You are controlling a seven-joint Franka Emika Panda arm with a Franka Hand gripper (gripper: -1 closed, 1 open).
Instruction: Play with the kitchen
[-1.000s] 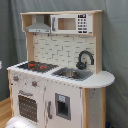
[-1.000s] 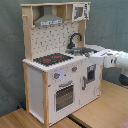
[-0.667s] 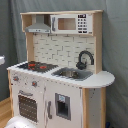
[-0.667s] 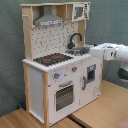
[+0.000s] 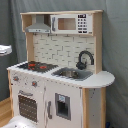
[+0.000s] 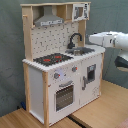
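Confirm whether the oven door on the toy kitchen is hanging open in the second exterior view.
No. In the second exterior view the oven door sits flush and closed against the front of the kitchen, below the knobs.

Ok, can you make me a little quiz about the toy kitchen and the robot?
1. True or false: the oven door on the toy kitchen is shut.
2. What stands beside the sink? A) black faucet B) kettle C) cup
3. In the second exterior view, from which side does the robot arm come in?

Key: 1 true. 2 A, the black faucet. 3 From the second exterior view's right, beside the sink end of the counter.
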